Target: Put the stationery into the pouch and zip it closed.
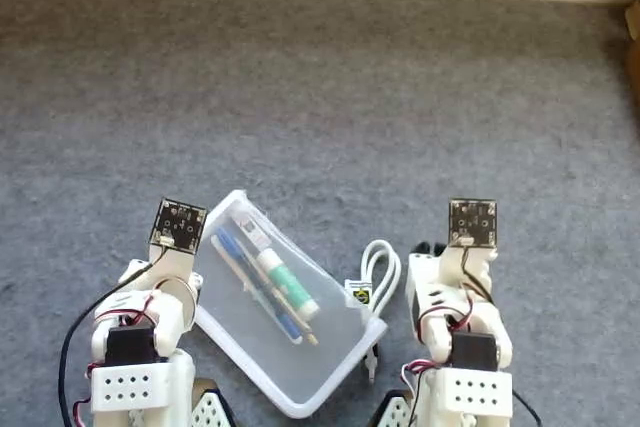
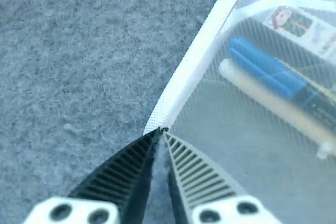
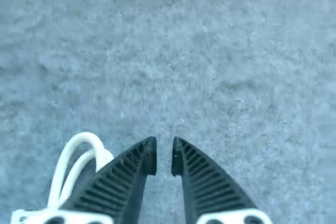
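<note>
The translucent pouch point(image 1: 325, 362) lies slantwise at the 6 o'clock edge of the grey carpeted bench point(image 1: 350, 97). A blue pen point(image 1: 235, 252), a cream pencil point(image 2: 278, 106) and a white-and-green tube point(image 1: 285, 282) lie inside it. At the pouch's 9 o'clock side, the left claw point(image 2: 159, 134) has its tips pinched together on the end of the white zip band point(image 2: 194, 66). At its 3 o'clock side, a white cord loop point(image 1: 383, 267) with a small tag point(image 1: 358, 294) lies on the carpet. It sits just beside the right claw point(image 3: 164, 156), whose jaws stand a narrow crack apart with nothing between them, over bare carpet.
</note>
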